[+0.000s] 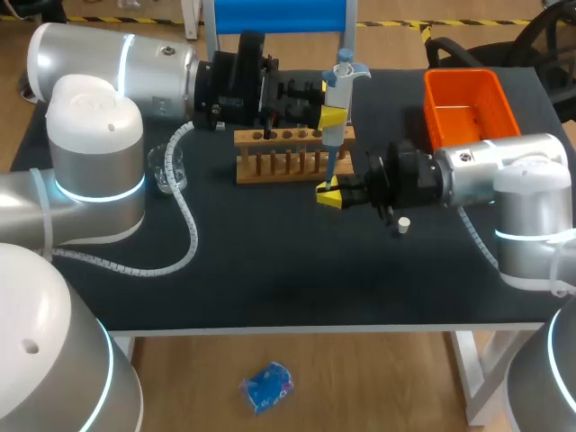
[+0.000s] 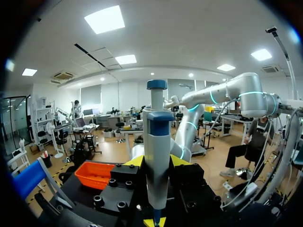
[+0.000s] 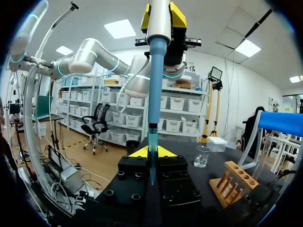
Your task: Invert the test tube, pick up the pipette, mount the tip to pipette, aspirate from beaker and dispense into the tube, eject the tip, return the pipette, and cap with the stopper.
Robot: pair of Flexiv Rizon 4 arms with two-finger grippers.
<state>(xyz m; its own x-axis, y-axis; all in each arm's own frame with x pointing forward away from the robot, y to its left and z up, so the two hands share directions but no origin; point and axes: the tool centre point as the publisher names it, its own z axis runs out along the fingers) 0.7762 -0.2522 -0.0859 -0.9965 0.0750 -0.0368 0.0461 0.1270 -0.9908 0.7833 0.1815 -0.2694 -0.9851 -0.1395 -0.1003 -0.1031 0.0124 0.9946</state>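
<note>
The blue and white pipette (image 1: 338, 85) stands upright over the right end of the wooden tube rack (image 1: 286, 155), with my left gripper (image 1: 329, 116) shut on its body. In the left wrist view the pipette (image 2: 156, 156) rises between the yellow fingertips (image 2: 134, 161). Its blue shaft (image 3: 152, 137) points down into a clear pipette tip (image 3: 151, 163), which my right gripper (image 3: 151, 152) is shut on just in front of the rack. Seen from the head view, the right gripper (image 1: 328, 193) hides most of the pipette tip. A small white stopper (image 1: 404, 225) lies on the mat under my right wrist.
A glass beaker (image 1: 167, 167) stands at the left near my left arm and shows as the beaker (image 3: 202, 156) in the right wrist view. An orange bin (image 1: 469, 104) sits at the back right. A blue stand panel (image 1: 274, 16) rises behind the rack.
</note>
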